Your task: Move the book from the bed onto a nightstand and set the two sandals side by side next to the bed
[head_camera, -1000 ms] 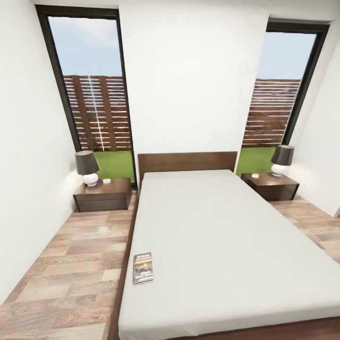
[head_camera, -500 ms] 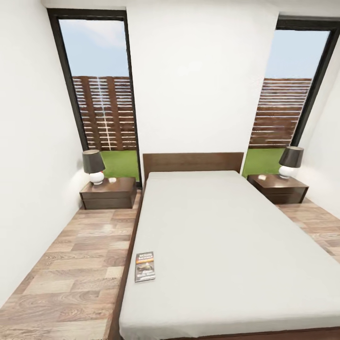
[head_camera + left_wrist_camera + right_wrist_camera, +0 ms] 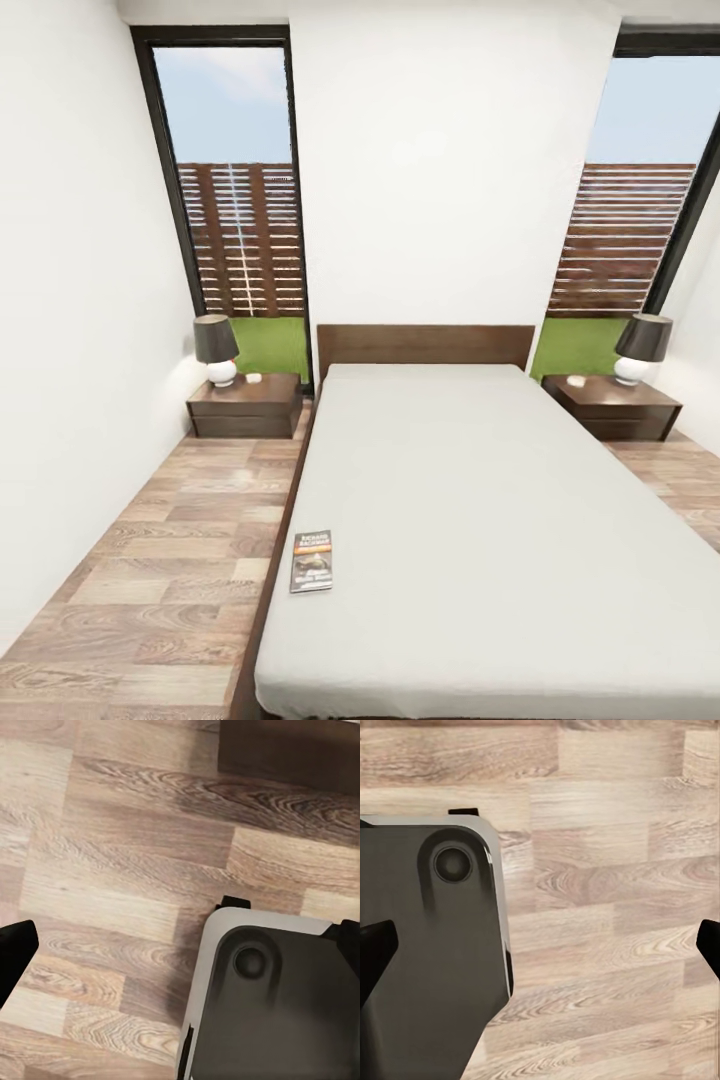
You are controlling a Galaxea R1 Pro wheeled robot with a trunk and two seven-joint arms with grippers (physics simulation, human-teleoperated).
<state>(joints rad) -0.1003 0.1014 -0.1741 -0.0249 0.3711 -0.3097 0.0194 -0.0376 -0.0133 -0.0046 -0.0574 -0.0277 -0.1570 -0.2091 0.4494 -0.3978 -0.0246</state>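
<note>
The bed [image 3: 480, 520] takes up the middle and right of the bedroom [image 3: 440, 180], a large low slab with a smooth, matte light grey mattress on a dark brown wooden platform frame, its flat rectangular headboard [image 3: 425, 345] against the far white wall. The book [image 3: 312, 561], a thin rectangular paperback with a dark cover, an orange band and pale lettering, lies flat on the mattress at the near left edge, just beside the frame's left rail.

1 nightstand [image 3: 245, 405] stands left of the headboard and another nightstand [image 3: 615, 407] right of it; both are low, boxy and of glossy dark brown wood. Each carries a lamp with a round white base and a dark tapered shade: the left lamp [image 3: 217, 348] and the right lamp [image 3: 642, 348]. A small pale item sits on the left top beside the lamp, too small to make out.

The floor [image 3: 150, 590] is wood plank in mixed tan and brown tones with strong grain. 2 tall dark-framed windows [image 3: 235, 200] flank the wall, showing slatted brown fencing, grass and sky.

In the left wrist view the left tool [image 3: 184, 945] hangs over the planks, its 2 black fingertips wide apart, with a rounded grey-and-black part of the robot's body [image 3: 270, 1005] below it. The right tool [image 3: 544, 941] is likewise spread wide over plank flooring.
</note>
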